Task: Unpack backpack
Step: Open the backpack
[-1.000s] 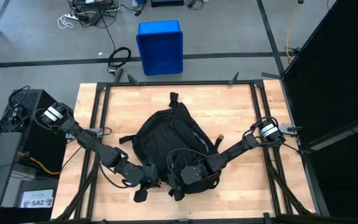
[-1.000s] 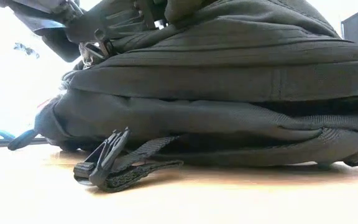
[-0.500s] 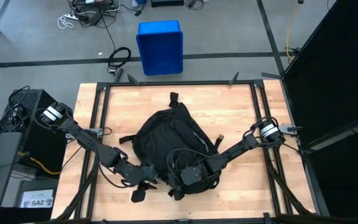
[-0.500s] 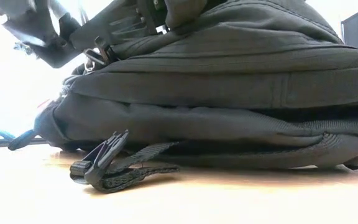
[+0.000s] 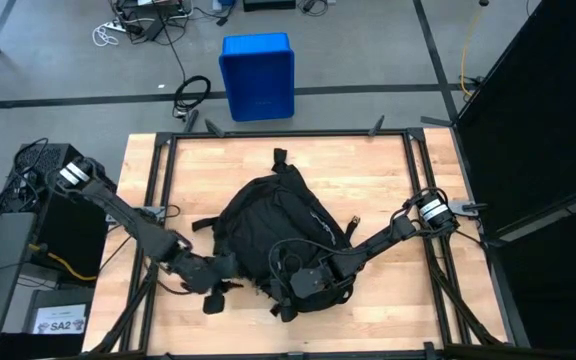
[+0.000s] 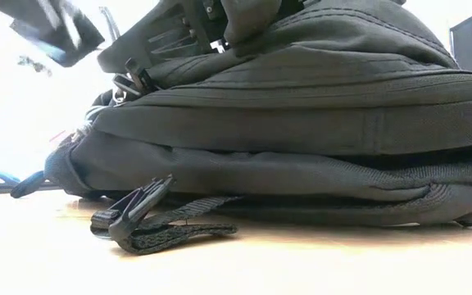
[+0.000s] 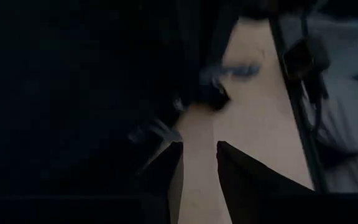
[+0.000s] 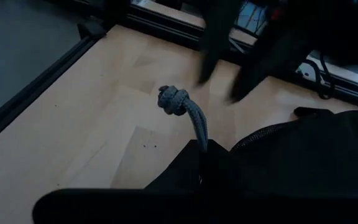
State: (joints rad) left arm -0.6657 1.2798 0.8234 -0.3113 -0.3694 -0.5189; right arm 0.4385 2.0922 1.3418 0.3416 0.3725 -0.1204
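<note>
The black backpack (image 5: pixel 268 230) lies flat in the middle of the wooden table; the low view shows its near side (image 6: pixel 301 123). My right gripper (image 5: pixel 290 288) is at the backpack's near edge, shut on a grey zipper pull cord (image 8: pixel 194 124). My left gripper (image 5: pixel 230 275) hangs beside the backpack's near-left corner. Its fingers are apart, with only bare wood showing between them (image 7: pixel 199 177). In the low view it is a blur at the upper left (image 6: pixel 56 33). My right gripper pinches the grey zipper pull cord (image 8: pixel 201 140) between its two fingers, below the knot. The knotted free end (image 8: pixel 174 99) sticks out past the fingertips, over the table. The place of the pinch itself is dark. The backpack stays on the table.
A loose black strap with a buckle (image 6: pixel 142 221) lies on the wood in front of the backpack's near-left corner. A blue bin (image 5: pixel 258 75) stands on the floor beyond the table's far edge. Black frame rails (image 5: pixel 158 180) run along the table's sides.
My left gripper has drawn back from the backpack's near-left top, going up and toward the table's left edge. My right gripper has kept still on the cord, and the backpack has stayed in place.
</note>
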